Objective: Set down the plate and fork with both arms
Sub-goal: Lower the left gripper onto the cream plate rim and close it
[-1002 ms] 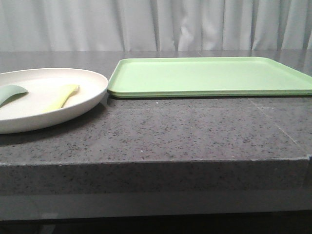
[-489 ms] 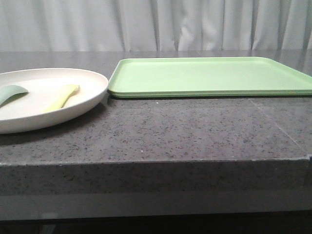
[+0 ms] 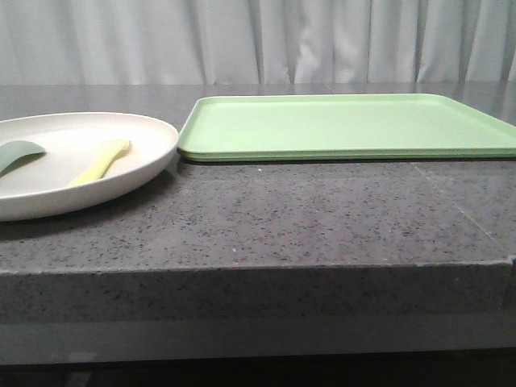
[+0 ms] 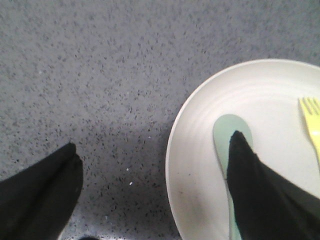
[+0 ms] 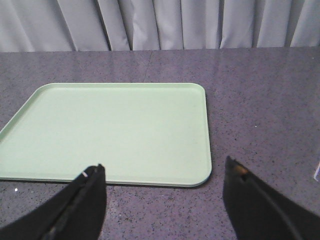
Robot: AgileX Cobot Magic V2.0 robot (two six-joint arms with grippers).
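Note:
The cream-white plate (image 3: 153, 149) lies on the dark stone counter at the left. On it lie the yellow fork (image 3: 101, 161) and a pale grey-green utensil (image 3: 16, 153). In the left wrist view my left gripper (image 4: 152, 150) is open above the plate's (image 4: 195, 145) edge, one finger over the counter, the other over the grey-green utensil (image 4: 225, 132); the fork's tines (image 4: 311, 112) show at the side. My right gripper (image 5: 162, 172) is open and empty above the counter, just short of the light-green tray (image 5: 115, 130). Neither gripper shows in the front view.
The flat light-green tray (image 3: 347, 125) lies at the back, from the middle to the right, close to the plate's rim. The counter's front edge (image 3: 258, 270) runs across the front view. Grey curtains hang behind the counter.

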